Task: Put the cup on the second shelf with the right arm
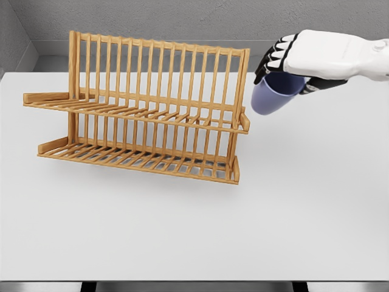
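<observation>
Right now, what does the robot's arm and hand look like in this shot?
Only the right arm shows: a smooth, glossy white shell, rounded and tapering toward the wrist. The right hand has a white back and black fingers with white segment plates. No cables or markings are visible.

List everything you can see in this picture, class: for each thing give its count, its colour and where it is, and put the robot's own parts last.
Two-tier slatted wooden dish rack: one, light brown, standing on the table left of centre, both shelves bare.
Lilac plastic cup: one, pale purple, tilted, held in the air just right of the rack's upper right corner.
Flat white table: one, white, filling most of the view.
Grey wall: one, grey, behind the table.
Right robot hand: one, white with black fingers, upper right, grasping the cup.
</observation>
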Action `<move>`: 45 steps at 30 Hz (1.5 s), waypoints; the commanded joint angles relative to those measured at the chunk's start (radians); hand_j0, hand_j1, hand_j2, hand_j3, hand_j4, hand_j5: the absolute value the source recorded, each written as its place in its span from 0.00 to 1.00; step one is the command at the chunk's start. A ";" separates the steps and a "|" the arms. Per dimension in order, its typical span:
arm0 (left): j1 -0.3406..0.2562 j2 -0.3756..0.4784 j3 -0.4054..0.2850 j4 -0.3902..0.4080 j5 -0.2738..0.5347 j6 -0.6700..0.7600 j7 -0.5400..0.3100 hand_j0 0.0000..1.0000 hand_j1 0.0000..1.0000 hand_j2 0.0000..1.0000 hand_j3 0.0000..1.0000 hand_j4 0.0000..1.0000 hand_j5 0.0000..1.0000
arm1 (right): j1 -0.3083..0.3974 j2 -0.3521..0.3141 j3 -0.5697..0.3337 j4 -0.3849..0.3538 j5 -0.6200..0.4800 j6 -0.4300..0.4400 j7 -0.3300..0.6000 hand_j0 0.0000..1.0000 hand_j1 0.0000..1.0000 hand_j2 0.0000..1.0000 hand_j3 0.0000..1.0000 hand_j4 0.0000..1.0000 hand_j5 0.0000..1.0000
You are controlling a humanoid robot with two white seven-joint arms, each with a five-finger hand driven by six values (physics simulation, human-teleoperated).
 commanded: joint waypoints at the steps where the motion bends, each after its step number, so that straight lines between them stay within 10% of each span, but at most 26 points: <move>1: 0.000 0.000 0.000 0.000 0.000 0.000 0.001 1.00 1.00 1.00 1.00 1.00 1.00 | 0.000 0.001 -0.002 -0.004 -0.004 0.007 -0.001 0.70 0.70 0.70 0.70 0.70 0.70; 45: 0.000 0.000 0.000 0.000 0.000 0.000 0.001 1.00 1.00 1.00 1.00 1.00 1.00 | -0.040 0.104 0.087 -0.047 -0.007 -0.063 -0.001 0.68 0.68 0.68 0.68 0.68 0.68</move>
